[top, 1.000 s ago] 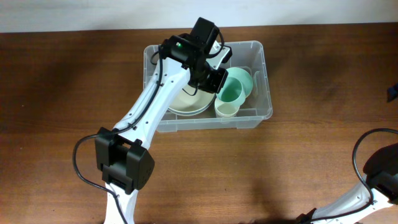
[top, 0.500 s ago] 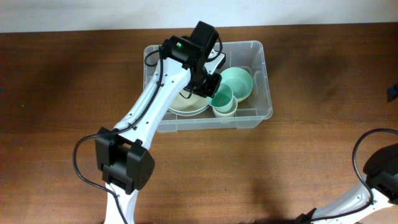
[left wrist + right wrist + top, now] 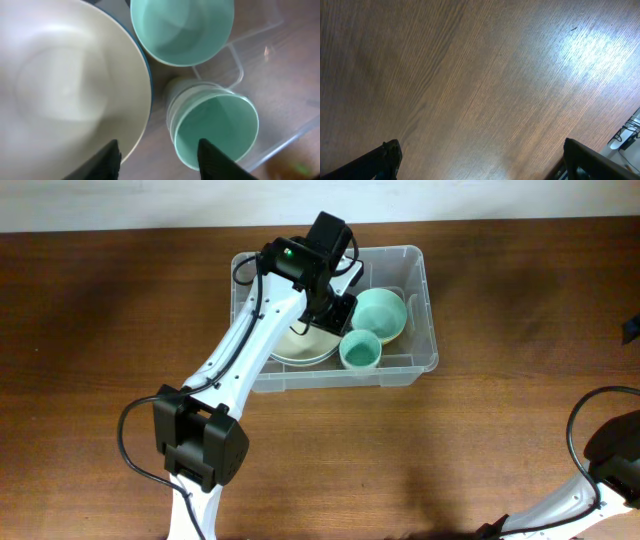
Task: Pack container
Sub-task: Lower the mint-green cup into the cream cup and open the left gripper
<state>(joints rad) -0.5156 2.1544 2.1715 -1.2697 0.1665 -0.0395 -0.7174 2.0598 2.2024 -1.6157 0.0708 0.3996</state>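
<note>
The clear plastic container point(image 3: 427, 310) stands at the back middle of the table. Inside lie a cream plate point(image 3: 300, 345), a mint green bowl point(image 3: 382, 315) and a mint green cup point(image 3: 360, 351) nested in a cream cup. My left gripper point(image 3: 338, 315) hangs above the container, open and empty. In the left wrist view its fingers point(image 3: 160, 162) straddle the gap between the plate point(image 3: 65, 85) and the nested green cup point(image 3: 215, 131), with the bowl point(image 3: 182, 27) beyond. My right gripper point(image 3: 482, 160) is open and empty over bare wood.
The container's clear wall and ribs point(image 3: 272, 30) stand close to the right of the cups. Part of the right arm point(image 3: 605, 465) and its cable show at the bottom right of the wooden table point(image 3: 500, 430).
The left gripper held the green cup tilted, set it down into the cream cup, let go and drew back slightly. The right arm has not moved.
</note>
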